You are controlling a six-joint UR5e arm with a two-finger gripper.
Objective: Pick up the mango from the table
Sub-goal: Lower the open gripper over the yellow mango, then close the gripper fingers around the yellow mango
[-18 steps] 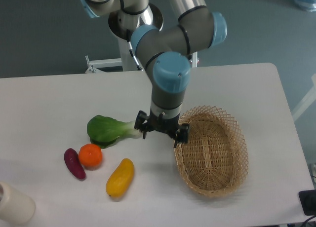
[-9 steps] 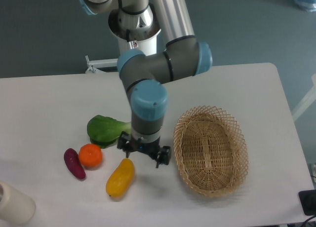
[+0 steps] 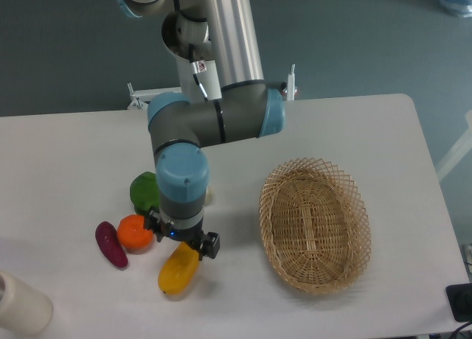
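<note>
The mango (image 3: 175,274), a yellow-orange oval fruit, lies on the white table (image 3: 74,147) near the front left. My gripper (image 3: 182,245) hangs directly above the mango's upper end and hides that end. The fingers show below the wrist, spread wide open. Nothing appears lifted; the mango rests on the tabletop.
A round orange fruit (image 3: 133,232) and a dark purple eggplant (image 3: 110,245) lie just left of the mango. A green leafy vegetable (image 3: 144,191) sits behind them, partly behind the arm. A wicker basket (image 3: 315,225) stands to the right. A white cylinder (image 3: 22,306) is at the front left corner.
The arm has swung left and forward from beside the basket, past the green vegetable, and now stands over the mango's upper end. The fruits have not moved.
</note>
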